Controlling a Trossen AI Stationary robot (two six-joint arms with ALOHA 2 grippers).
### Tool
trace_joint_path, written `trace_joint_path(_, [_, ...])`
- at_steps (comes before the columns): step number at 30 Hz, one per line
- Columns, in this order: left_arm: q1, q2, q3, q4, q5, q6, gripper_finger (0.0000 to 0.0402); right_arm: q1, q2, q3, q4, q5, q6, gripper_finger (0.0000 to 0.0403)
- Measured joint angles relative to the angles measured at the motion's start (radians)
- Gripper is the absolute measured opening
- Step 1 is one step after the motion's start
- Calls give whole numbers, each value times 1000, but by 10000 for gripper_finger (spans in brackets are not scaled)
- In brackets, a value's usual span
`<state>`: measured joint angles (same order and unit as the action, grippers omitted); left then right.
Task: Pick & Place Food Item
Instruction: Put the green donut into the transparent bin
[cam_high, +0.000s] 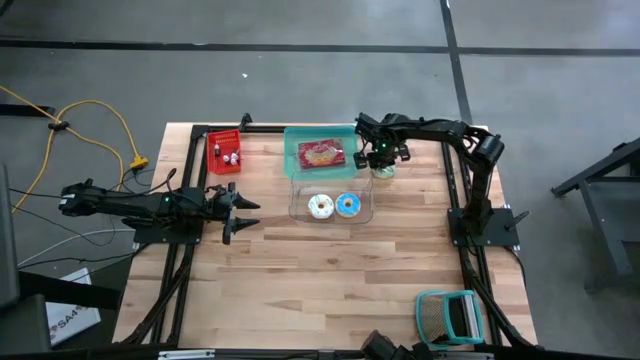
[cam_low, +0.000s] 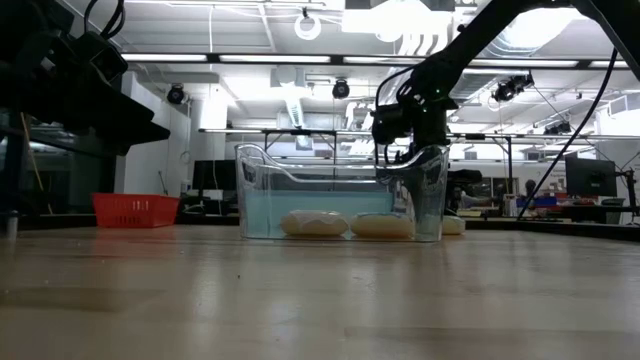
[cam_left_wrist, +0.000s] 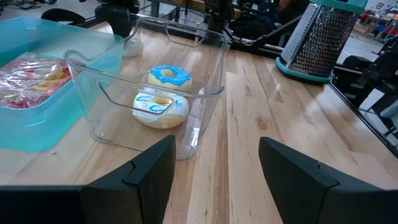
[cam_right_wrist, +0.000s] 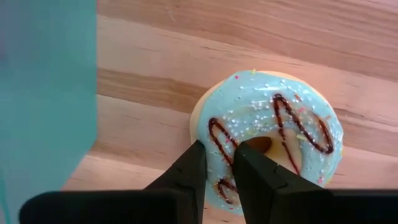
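Pale-blue icing with chocolate drizzle: the donut (cam_right_wrist: 268, 138) lies on the wooden table (cam_high: 330, 270), far side, just right of the teal tray (cam_high: 292, 150) and beyond the clear bin (cam_high: 365, 205). The right gripper (cam_right_wrist: 219, 167) is down on it, jaws narrowed across 1 side of the ring, 1 finger by the hole and 1 on the icing toward the rim; a firm hold is not clear.

Risks: the bite is narrow and off-centre, so the donut could tilt, tear or slip out on the lift. Soft icing may smear or stick to the fingers (cam_right_wrist: 186, 174) at release. The tray wall sits close, so a swing could clip it, or the bin's rim.

The left gripper (cam_left_wrist: 214, 171) waits at the left side of the table, jaws apart, empty.

Count: 3 donuts, 2 in the bin (white-iced donut (cam_left_wrist: 160, 107), blue-iced donut (cam_left_wrist: 169, 76)) and 1 outside. 1 bin, 1 tray with 1 wrapped food pack (cam_high: 322, 154), 1 red basket (cam_high: 224, 150), 1 grater (cam_high: 447, 315).
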<state>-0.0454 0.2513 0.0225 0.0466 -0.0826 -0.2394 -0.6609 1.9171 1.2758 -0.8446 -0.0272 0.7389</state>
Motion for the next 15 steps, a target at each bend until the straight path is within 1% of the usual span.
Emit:
trace_joint_path(7, [0,0,0,0,0,0,225,-2,-4,0,-7,0,-6,64])
trace_joint_path(15, [0,0,0,0,0,0,225,-3,-100,0,-55,28,-7,64])
